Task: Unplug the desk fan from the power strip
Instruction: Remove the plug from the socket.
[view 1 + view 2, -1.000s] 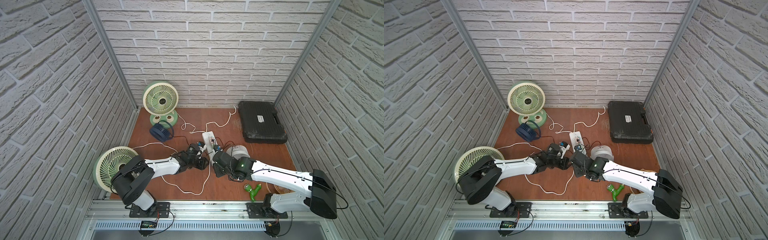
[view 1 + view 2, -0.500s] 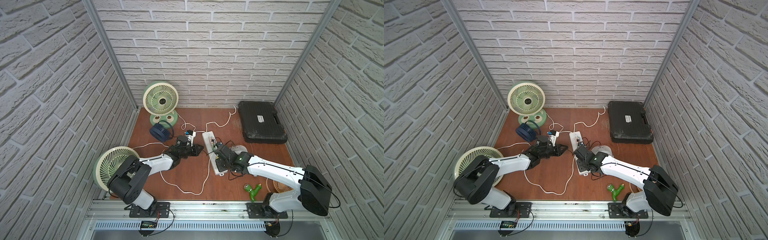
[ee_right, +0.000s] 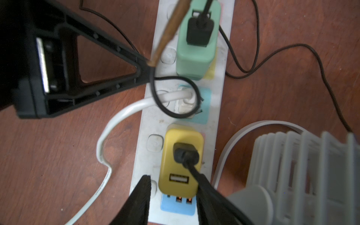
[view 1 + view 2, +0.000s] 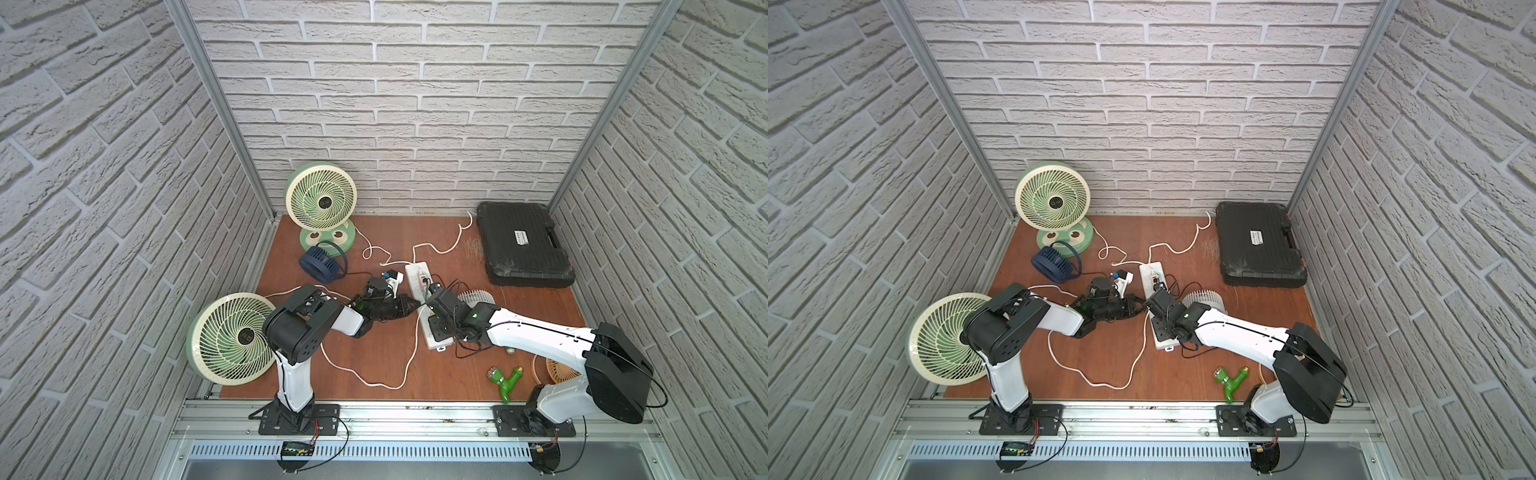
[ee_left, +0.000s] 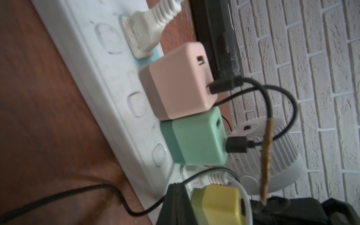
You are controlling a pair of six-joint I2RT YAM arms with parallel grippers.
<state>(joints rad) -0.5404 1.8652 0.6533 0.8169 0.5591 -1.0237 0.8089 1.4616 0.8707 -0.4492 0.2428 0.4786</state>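
The left gripper point(image 3: 145, 67) has just snapped shut, apparently pinching a thin black cable point(image 3: 154, 89) over the long white plastic power strip point(image 3: 150, 120) lying between both grippers. The right gripper point(image 3: 173, 176) straddles a yellow cube adapter point(image 3: 181, 136), jaws apart. The pull seems next.

White brick walls point(image 4: 415, 104) around reddish-brown wooden floor point(image 4: 374, 361)
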